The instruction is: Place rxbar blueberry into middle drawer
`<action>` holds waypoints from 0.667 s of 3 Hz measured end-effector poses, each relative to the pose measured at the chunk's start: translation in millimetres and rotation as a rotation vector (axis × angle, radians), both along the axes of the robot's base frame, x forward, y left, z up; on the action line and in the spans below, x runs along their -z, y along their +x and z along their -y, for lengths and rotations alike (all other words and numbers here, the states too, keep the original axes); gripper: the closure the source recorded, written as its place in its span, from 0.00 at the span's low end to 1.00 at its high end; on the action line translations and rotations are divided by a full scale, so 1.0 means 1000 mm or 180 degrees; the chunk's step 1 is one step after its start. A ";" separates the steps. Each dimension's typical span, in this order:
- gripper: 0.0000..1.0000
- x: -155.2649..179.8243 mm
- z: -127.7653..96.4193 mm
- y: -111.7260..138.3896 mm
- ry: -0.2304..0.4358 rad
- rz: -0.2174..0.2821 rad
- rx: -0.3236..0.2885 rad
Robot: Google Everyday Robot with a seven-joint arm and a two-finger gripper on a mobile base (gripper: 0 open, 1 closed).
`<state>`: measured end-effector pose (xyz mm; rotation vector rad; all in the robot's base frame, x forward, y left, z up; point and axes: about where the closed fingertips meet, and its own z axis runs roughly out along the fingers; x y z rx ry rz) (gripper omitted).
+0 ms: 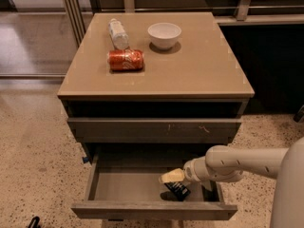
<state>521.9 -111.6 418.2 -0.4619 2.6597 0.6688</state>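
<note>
The open middle drawer [118, 186] is pulled out below the cabinet top, with a smooth grey inside. My gripper [167, 179] reaches in from the right, over the right half of the drawer floor. It is open above the rxbar blueberry [178, 191], a small dark navy bar with white print. The bar lies tilted below the pale fingertip [172, 175], on the drawer floor.
On the cabinet top [199, 70] lie a red soda can [125, 60] on its side, a clear bottle [118, 33] and a white bowl [164, 34]. The closed upper drawer front [152, 128] bears pale scratch marks. My arm [242, 163] spans the drawer's right side.
</note>
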 end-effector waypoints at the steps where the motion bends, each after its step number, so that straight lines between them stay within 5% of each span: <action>1: 0.00 -0.006 -0.002 -0.003 -0.0108 0.0089 -0.0033; 2: 0.00 -0.038 0.002 -0.009 -0.0359 0.0328 0.0104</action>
